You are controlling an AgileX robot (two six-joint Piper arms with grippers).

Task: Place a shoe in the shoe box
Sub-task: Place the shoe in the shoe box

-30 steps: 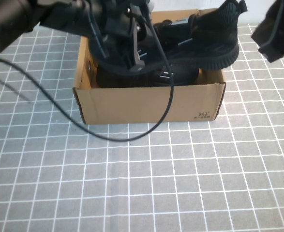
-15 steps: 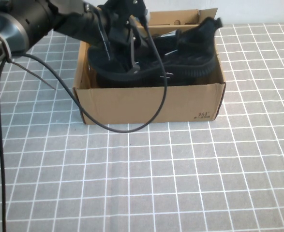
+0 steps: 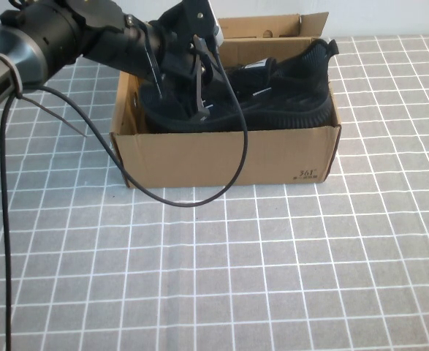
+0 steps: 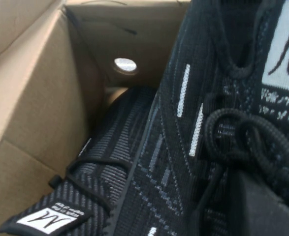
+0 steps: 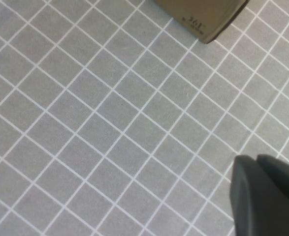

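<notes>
A brown cardboard shoe box (image 3: 221,157) stands at the back middle of the table. A black knit shoe (image 3: 287,84) lies along the inside of it, heel to the right and sticking up a little above the rim. My left gripper (image 3: 198,80) reaches into the box's left half and is shut on this shoe near its laces; one dark finger (image 4: 255,209) presses against the laces (image 4: 242,142). A second black shoe (image 4: 102,164) lies underneath, on the box floor. My right gripper (image 5: 255,162) is out of the high view, shut and empty above bare tablecloth.
The table is covered by a grey cloth with a white grid (image 3: 272,278). The left arm's black cable (image 3: 177,201) hangs down in front of the box's left corner. A corner of the box (image 5: 203,14) shows in the right wrist view.
The shoe has come down from above the rim into the box and now lies flatter. The right arm, seen at the upper right a second ago, has left the high view.
</notes>
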